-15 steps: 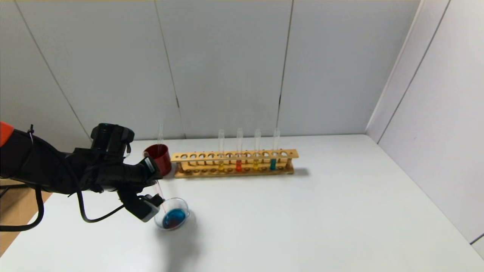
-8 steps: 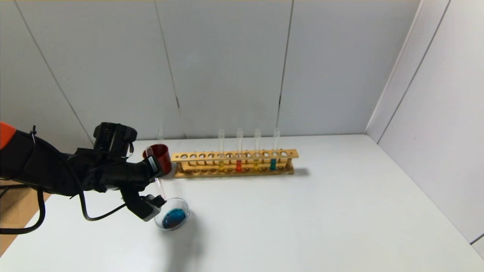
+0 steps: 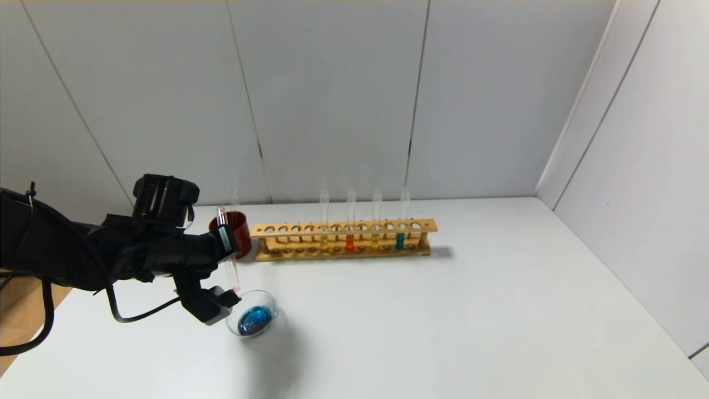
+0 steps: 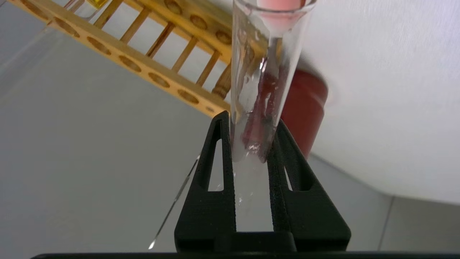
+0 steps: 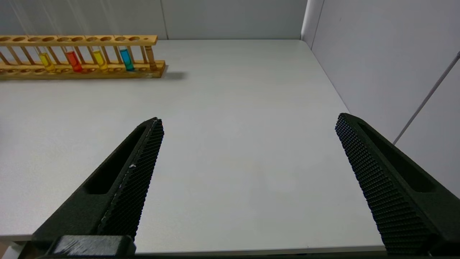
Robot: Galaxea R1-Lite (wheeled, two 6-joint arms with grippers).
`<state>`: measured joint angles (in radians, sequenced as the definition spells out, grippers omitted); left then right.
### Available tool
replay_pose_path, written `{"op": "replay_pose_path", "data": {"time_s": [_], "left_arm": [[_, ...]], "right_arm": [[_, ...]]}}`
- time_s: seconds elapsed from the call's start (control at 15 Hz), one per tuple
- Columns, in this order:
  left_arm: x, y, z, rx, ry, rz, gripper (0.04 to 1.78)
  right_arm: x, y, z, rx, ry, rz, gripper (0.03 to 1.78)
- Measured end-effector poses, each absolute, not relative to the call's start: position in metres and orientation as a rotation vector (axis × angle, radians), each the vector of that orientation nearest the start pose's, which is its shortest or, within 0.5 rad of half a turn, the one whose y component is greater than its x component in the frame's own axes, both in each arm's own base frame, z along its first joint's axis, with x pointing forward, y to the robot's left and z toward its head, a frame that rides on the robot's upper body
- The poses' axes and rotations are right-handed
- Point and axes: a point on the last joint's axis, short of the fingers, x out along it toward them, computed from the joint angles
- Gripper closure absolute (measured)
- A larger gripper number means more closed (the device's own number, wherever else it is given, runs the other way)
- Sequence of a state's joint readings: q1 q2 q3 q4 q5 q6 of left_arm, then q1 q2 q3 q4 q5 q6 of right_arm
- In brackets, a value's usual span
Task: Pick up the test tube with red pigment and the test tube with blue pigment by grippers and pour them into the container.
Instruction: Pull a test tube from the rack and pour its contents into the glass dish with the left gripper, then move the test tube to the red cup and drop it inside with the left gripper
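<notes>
the left gripper (image 3: 221, 244) is pinched on a nearly empty tube (image 3: 227, 260), its fingers (image 4: 215, 169) pressed against the glass on both sides. in the head view the tube stands close to upright, just above and beside the far-left rim of the dish (image 3: 270, 302), with only a pinkish trace showing at its low end. the dish sits on the table (image 3: 443, 310), in front of the red cup (image 3: 235, 230), and holds a blue pool with a darker reddish patch at its near edge (so both colours look to be in already, though that is a judgement).

the rack (image 3: 343, 239) still carries a red tube (image 3: 350, 227) and a blue tube (image 3: 400, 224) among two yellow ones, well apart from the dish. the right gripper (image 5: 248, 151) hangs spread wide over bare table near the right side, idle.

risks from here: the held tube is slick, thin glass, clamped on a short stretch, so a fast swing could let it slip or twist in the grip. its low end is close to the dish's thin wall; a sideways move without lifting first could knock the dish and spill the mix. the cup stands just behind the gripper, and a second empty tube (image 3: 235, 197) stands in it, so a careless approach could tip the cup or clash glass on glass. leftover drops may also fall on the table on the way.
</notes>
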<state>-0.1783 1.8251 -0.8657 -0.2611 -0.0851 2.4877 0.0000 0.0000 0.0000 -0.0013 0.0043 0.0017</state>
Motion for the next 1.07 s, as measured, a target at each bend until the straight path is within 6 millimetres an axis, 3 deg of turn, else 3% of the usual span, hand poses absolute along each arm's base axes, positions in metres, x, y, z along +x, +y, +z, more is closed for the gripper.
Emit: {"op": "replay_pose_path", "data": {"time_s": [0.8,1.07], "left_arm": [[0.294,-0.061,0.137,2.454,-0.051,-0.898,1.51],[0.294,-0.061,0.142,2.309,0.022,-0.845,1.51]], "right_arm": [[-0.023,0.000,0.076,0.002,-0.001,0.004,0.06],[-0.023,0.000,0.076,0.002,-0.001,0.004,0.06]]}}
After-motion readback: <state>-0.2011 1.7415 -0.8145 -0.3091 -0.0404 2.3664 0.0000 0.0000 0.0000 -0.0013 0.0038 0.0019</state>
